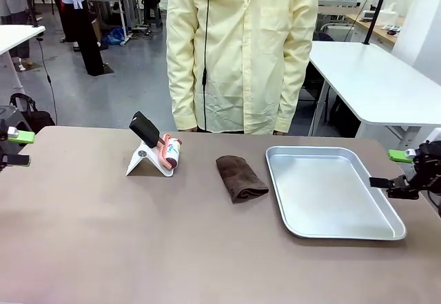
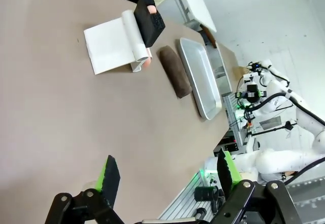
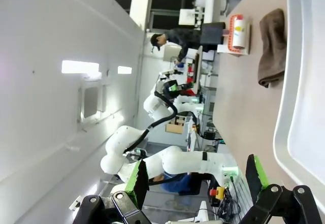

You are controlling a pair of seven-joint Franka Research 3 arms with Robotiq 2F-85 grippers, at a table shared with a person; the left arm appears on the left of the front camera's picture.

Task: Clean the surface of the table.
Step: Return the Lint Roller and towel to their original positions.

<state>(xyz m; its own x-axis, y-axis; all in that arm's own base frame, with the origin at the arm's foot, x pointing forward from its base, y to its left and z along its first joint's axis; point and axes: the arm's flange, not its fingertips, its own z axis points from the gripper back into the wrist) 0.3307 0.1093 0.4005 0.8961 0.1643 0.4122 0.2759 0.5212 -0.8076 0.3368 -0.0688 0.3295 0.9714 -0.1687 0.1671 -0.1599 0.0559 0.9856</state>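
The table (image 1: 103,228) has a wide matte taupe-brown top. On it lies a folded dark brown cloth (image 1: 240,178), near the middle. My left gripper (image 1: 17,147) hangs open at the table's left edge, far from the cloth. In the left wrist view its green-padded fingers (image 2: 109,174) stand wide apart over bare table (image 2: 51,122), with the cloth (image 2: 174,70) farther off. My right gripper (image 1: 389,169) is open at the right edge, beside the tray. Its wrist view shows its spread fingers (image 3: 137,179), the table (image 3: 238,117) and the cloth (image 3: 272,46).
A steel tray (image 1: 331,187) sits right of the cloth. A lint roller on a white stand (image 1: 155,154) is left of the cloth. A person in a pale yellow coat (image 1: 241,49) stands at the far side. White-topped tables stand behind.
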